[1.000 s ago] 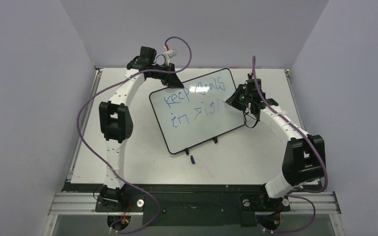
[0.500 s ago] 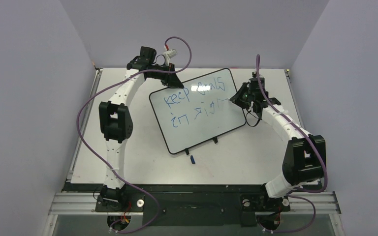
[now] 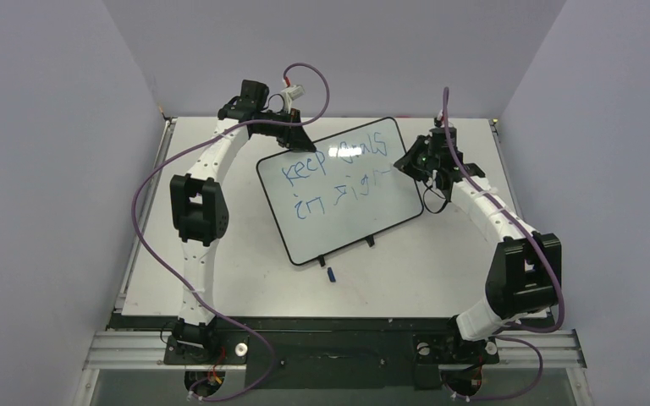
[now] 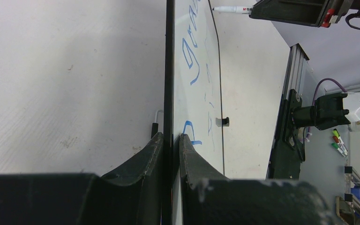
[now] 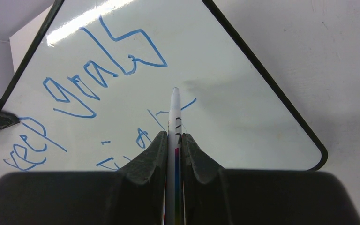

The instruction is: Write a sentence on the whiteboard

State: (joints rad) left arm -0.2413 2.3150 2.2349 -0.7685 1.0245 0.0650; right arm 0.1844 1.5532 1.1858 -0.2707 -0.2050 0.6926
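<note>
Blue lettering, the sentence (image 3: 332, 172), fills the whiteboard (image 3: 357, 222) set askew on the desk (image 3: 241, 275) (top view); left claw (image 4: 171, 137) pinches its rim (left wrist); right claw (image 5: 173, 137), closed on a marker (image 5: 174, 107) over the last word, could smear strokes if dragged low (right wrist).

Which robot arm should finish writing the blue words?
Right. The right gripper is shut on the marker, its tip by the last blue letters on the whiteboard. The left gripper is clamping the whiteboard's edge.

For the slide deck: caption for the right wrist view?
Right end effector shut on marker, tip near blue sentence on whiteboard.
</note>
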